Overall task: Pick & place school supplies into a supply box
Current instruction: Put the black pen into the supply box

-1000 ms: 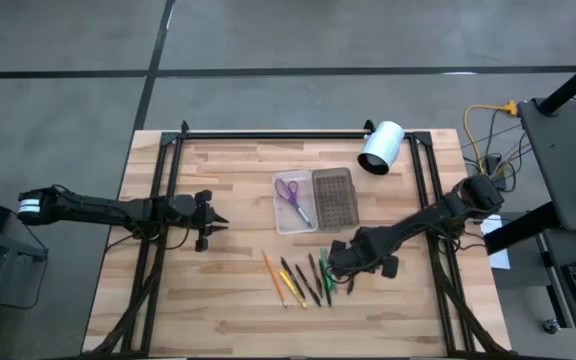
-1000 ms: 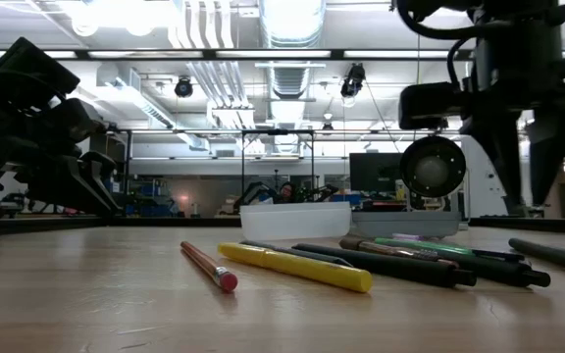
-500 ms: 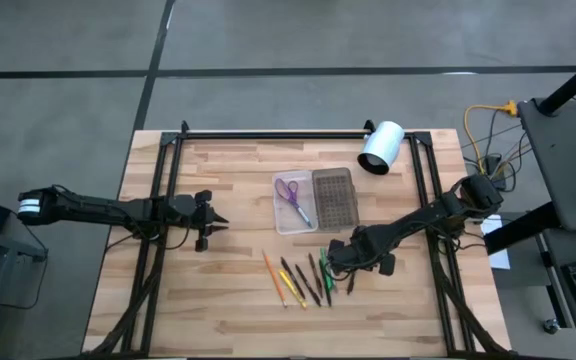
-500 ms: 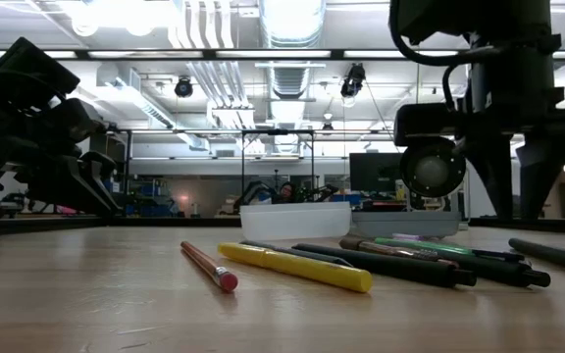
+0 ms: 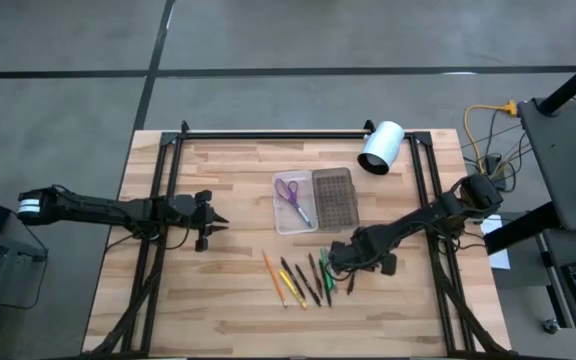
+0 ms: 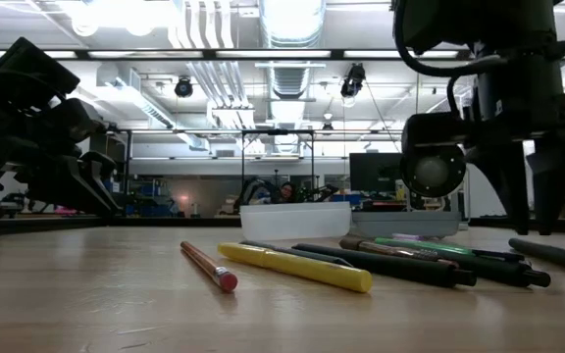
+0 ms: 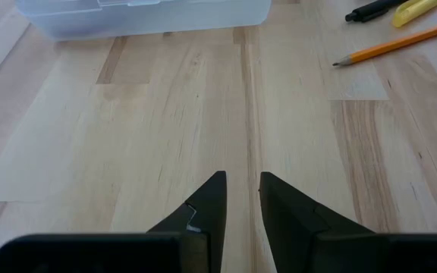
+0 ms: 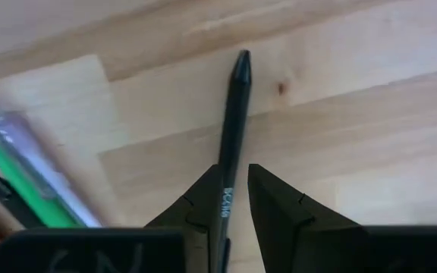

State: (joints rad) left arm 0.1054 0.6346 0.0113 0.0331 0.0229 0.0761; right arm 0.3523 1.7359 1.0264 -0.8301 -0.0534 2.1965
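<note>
Pens and pencils: a loose row lies on the wooden table, on the near side of the box, each stick running roughly from the box toward the table's front edge.
Dark pen: the outermost of the row on the right arm's side; in the right wrist view its long axis runs straight ahead, in line with the fingers, its tip pointing away from the wrist.
Right gripper: hangs over that end of the row with its fingers narrowly parted; the dark pen's barrel shows in the slot between them. Whether the pads already pinch it or only straddle it cannot be told.
Left gripper: waits low over bare wood at the left of the table, fingers a slim gap apart and holding nothing, well apart from the row, so the right arm is clearly the nearer one.
Supply box: sits open mid-table, just beyond the row from the right gripper, its pale tray beside the grey ribbed lid half.
Scissors: the purple-handled pair already lies in the tray.
Key relation: the pen lies lengthwise along the gripper's slot, so a squeeze should catch it across its thin barrel; the carry to the tray is short, judging by how close the box lies.
</note>
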